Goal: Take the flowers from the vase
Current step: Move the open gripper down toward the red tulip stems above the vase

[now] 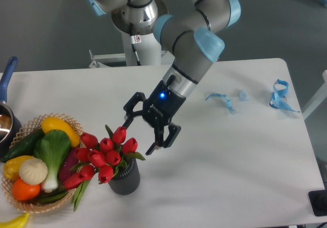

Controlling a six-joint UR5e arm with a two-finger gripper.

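Note:
The flowers (102, 157), a bunch of red tulips with green leaves, stand in the vase (125, 179), a short dark ribbed cylinder near the table's front left. The bunch leans left, out over the basket's rim. My gripper (139, 135) hangs just above and to the right of the topmost tulips. Its jaws are open, one finger (126, 121) near the top tulip and the other (155, 147) right of the bunch. It holds nothing.
A wicker basket (31, 203) of mixed vegetables sits at the left, touching the tulips. A pot with a blue handle (7, 80) is at the far left edge. Blue ribbon scraps (280, 96) lie at the right of the table (230, 177).

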